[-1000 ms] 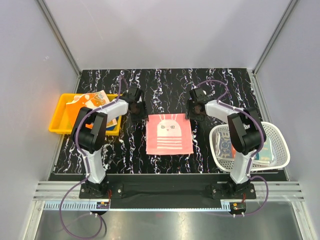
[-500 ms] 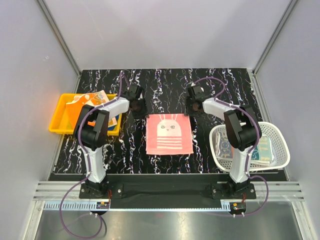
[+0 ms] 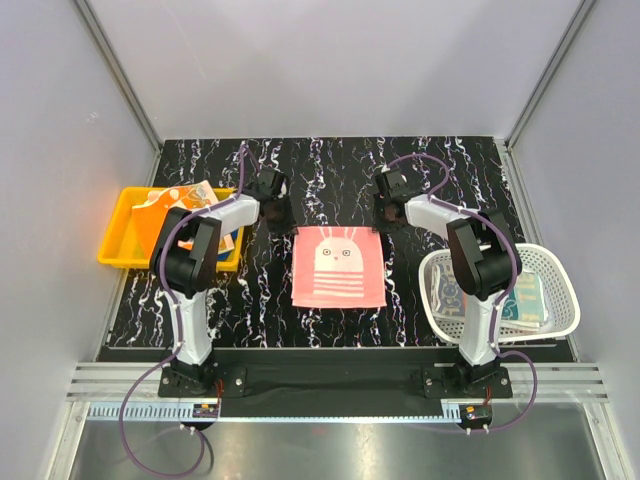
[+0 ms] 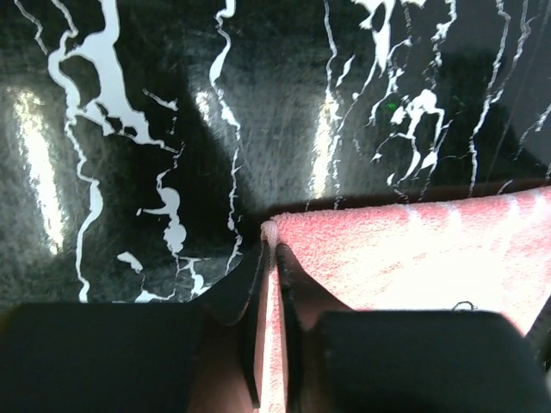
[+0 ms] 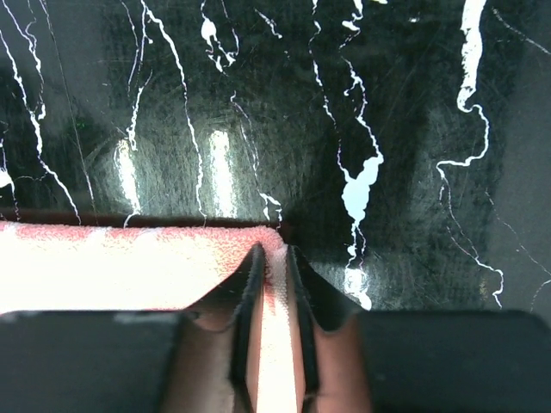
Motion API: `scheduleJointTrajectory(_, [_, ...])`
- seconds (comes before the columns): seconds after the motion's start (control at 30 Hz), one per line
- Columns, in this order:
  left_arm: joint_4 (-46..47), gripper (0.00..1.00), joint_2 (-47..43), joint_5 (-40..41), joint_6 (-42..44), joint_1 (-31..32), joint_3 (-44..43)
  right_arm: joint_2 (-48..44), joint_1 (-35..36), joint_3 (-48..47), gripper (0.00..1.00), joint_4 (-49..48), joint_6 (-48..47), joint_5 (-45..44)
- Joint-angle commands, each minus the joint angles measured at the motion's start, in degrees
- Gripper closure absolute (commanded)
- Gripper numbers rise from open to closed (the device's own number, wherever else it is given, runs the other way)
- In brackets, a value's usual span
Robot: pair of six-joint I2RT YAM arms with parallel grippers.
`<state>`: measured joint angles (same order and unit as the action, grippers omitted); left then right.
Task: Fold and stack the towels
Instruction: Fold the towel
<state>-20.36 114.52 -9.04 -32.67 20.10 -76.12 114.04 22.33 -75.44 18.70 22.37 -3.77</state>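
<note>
Towel: the pink rabbit towel is lying flat mid-table, nearer the front edge.
Left: the left end effector, wide a moment ago, is now pinching the towel's far-left corner.
Right: the right end effector is likewise clamping the far-right corner.
Meaning: with both far corners gripped, the first fold looks to be starting.
Stack: printed towels are waiting in the yellow tray at the left edge.

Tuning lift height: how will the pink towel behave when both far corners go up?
Probably floppy: the pink towel lies flat and thin, so it should drape between the left gripper and right gripper. Likely light. Terry pile pinched at each corner suggests little slipping.
</note>
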Motion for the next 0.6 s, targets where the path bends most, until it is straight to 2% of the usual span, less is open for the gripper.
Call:
scheduleJointTrajectory(0.0, [4.1,0.93,0.4,-2.6,0.1,-1.0,-0.9,1.0,-0.7,-2.3,0.8,0.1,-0.8,0.8])
scheduleJointTrajectory(0.03, [5.3,0.98,0.2,-3.1,0.1,-1.3,-0.9,0.9,-0.8,-2.6,0.83,0.3,-0.9,0.8])
scheduleJointTrajectory(0.1, [6.1,1.0,-0.1,-4.0,-0.5,-1.6,-1.2,0.7,-1.1,-3.3,0.86,0.7,-1.2,1.2])
scheduleJointTrajectory(0.27, [8.9,1.0,-2.4,-4.5,-0.9,-2.5,-1.9,-0.5,-1.8,-4.3,0.92,0.5,-1.7,1.2])
scheduleJointTrajectory(0.57, [12.6,1.0,-6.6,-4.2,-1.1,-3.6,-2.5,-6.2,-2.7,-3.5,0.93,-4.3,-1.9,1.5])
